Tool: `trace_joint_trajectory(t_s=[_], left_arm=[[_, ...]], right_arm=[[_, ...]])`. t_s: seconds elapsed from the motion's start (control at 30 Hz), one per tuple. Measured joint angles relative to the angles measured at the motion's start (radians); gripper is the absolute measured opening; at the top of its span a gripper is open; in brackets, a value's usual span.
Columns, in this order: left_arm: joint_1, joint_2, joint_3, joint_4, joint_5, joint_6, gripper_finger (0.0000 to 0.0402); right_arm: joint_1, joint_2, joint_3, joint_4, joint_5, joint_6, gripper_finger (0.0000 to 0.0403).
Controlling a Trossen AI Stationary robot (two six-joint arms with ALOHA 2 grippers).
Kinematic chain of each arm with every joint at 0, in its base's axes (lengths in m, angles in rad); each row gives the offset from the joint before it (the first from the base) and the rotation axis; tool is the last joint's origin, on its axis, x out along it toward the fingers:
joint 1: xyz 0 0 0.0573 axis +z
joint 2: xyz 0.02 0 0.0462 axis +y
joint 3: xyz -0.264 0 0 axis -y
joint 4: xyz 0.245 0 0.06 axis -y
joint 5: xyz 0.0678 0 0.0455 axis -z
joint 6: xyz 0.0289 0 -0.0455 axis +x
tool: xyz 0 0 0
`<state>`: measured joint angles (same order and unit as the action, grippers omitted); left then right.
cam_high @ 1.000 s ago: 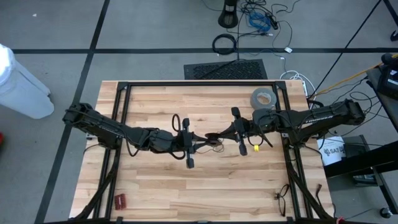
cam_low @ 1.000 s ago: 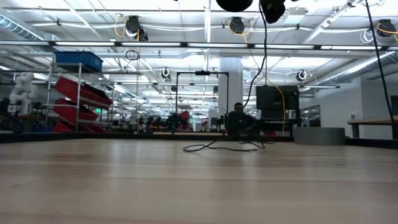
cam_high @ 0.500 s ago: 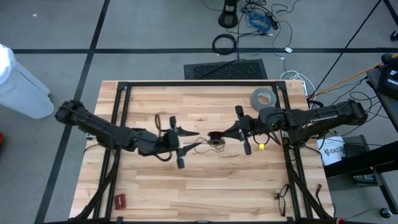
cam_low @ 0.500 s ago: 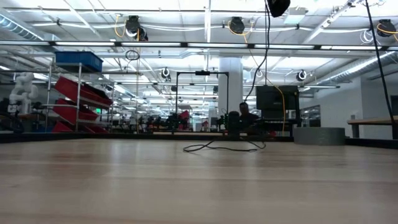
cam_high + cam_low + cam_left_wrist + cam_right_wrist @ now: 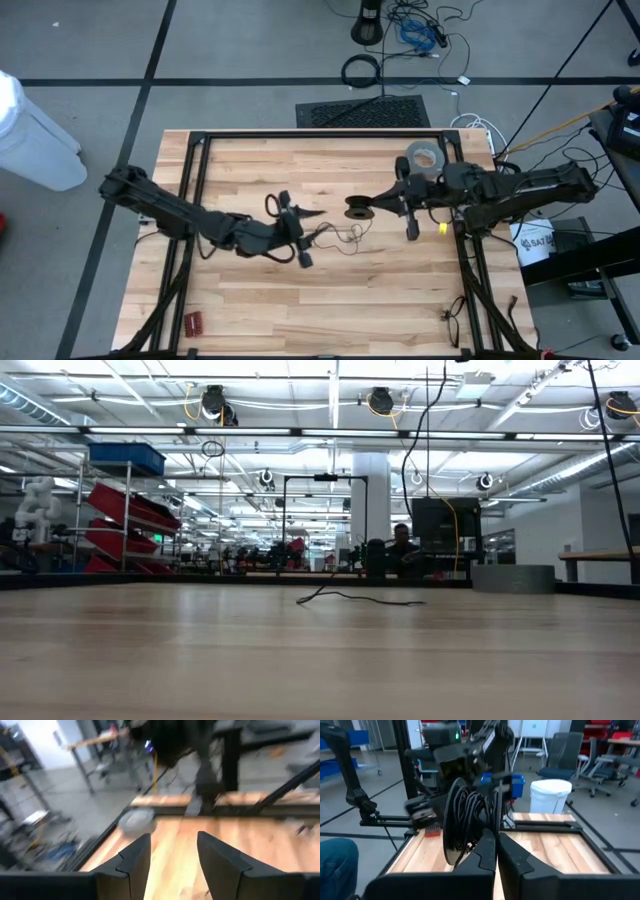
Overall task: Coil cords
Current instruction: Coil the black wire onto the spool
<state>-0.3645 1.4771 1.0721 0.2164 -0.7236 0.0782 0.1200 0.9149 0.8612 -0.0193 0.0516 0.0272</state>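
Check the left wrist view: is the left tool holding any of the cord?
No. The left tool stands open, with only bare wooden table showing between its fingers and no cord there.

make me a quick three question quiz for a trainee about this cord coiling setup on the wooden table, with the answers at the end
1. True or false: the right gripper is shut on the coiled part of the cord.
2. Which gripper has its fingers apart with nothing between them? A) left gripper B) right gripper C) both
3. Fill in: the loose tail of the cord lies on the table between the two ____.

Key: 1 true. 2 A. 3 grippers. Extra note: the grey tape roll sits near the table's far edge beside the right arm and is not part of the job.
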Motion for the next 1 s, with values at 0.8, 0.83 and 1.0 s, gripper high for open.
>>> trace_joint_trajectory(t_s=[0.8,0.83,1.0], left_arm=[[0.114,0.349,0.0,0.488,0.382,-0.02,0.0169],[0.117,0.35,0.0,0.485,0.381,-0.02,0.0169],[0.128,0.359,0.0,0.481,0.378,-0.022,0.0169]], right_arm=[[0.001,-0.021,0.0,-0.015,-0.001,0.0,0.0],[0.004,-0.021,0.0,-0.014,0.0,0.001,0.0],[0.013,-0.021,0.0,-0.011,0.0,-0.007,0.0]])
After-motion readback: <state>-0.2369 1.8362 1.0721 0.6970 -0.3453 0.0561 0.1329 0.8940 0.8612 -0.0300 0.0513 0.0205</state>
